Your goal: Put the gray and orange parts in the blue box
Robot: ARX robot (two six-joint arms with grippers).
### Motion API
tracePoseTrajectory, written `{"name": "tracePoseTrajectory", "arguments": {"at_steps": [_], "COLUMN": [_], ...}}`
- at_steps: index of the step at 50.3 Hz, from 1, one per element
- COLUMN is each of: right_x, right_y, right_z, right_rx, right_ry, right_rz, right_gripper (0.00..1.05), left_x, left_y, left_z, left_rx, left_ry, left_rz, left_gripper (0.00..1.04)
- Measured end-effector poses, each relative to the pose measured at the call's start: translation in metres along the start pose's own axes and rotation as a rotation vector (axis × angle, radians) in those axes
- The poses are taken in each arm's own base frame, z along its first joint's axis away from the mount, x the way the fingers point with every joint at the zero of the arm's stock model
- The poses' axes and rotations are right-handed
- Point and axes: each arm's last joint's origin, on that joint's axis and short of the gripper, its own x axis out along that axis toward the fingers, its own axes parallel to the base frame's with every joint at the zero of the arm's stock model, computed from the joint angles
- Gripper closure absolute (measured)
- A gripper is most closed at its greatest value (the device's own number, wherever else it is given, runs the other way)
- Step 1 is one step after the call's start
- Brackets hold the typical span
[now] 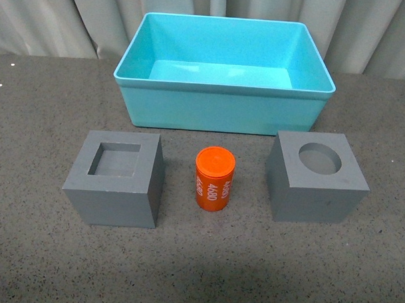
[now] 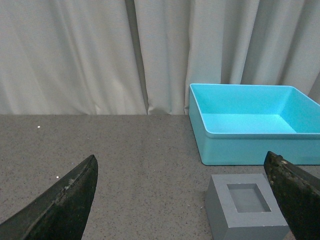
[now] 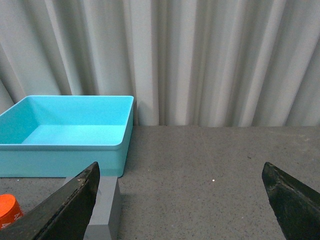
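The blue box [image 1: 224, 106] stands empty at the back of the table. In front of it, in a row, sit a gray cube with a square recess [image 1: 116, 178], an upright orange cylinder marked "4680" [image 1: 215, 178] and a gray cube with a round recess [image 1: 316, 177]. Neither arm shows in the front view. My left gripper [image 2: 181, 197] is open, high over the table, with the square-recess cube [image 2: 246, 210] just inside one finger and the box [image 2: 250, 125] beyond. My right gripper [image 3: 180, 200] is open over bare table; a gray cube's edge [image 3: 106, 207], the orange cylinder [image 3: 9, 210] and the box [image 3: 65, 132] lie beside one finger.
A dark speckled table top [image 1: 198, 264] carries everything. Pale pleated curtains [image 1: 61, 20] hang behind the box along the table's far edge. There is open table surface in front of the three parts and to both sides of the box.
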Motion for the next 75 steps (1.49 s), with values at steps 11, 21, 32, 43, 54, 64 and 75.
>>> {"name": "tracePoseTrajectory", "arguments": {"at_steps": [11, 21, 32, 43, 54, 64, 75], "right_x": [0.0, 0.0, 0.0, 0.0, 0.0, 0.006, 0.038], "right_y": [0.0, 0.0, 0.0, 0.0, 0.0, 0.003, 0.01], "right_z": [0.0, 0.0, 0.0, 0.0, 0.0, 0.003, -0.001], "right_rx": [0.0, 0.0, 0.0, 0.0, 0.0, -0.321, -0.319], "right_ry": [0.0, 0.0, 0.0, 0.0, 0.0, 0.009, 0.186], "right_rz": [0.0, 0.0, 0.0, 0.0, 0.0, -0.142, -0.031], "right_gripper": [0.1, 0.1, 0.1, 0.1, 0.1, 0.1, 0.1], "left_x": [0.0, 0.0, 0.0, 0.0, 0.0, 0.0, 0.0], "left_y": [0.0, 0.0, 0.0, 0.0, 0.0, 0.0, 0.0], "left_z": [0.0, 0.0, 0.0, 0.0, 0.0, 0.0, 0.0], "left_rx": [0.0, 0.0, 0.0, 0.0, 0.0, 0.0, 0.0], "left_ry": [0.0, 0.0, 0.0, 0.0, 0.0, 0.0, 0.0], "left_rz": [0.0, 0.0, 0.0, 0.0, 0.0, 0.0, -0.001], "left_gripper": [0.07, 0.07, 0.07, 0.07, 0.07, 0.07, 0.07]}}
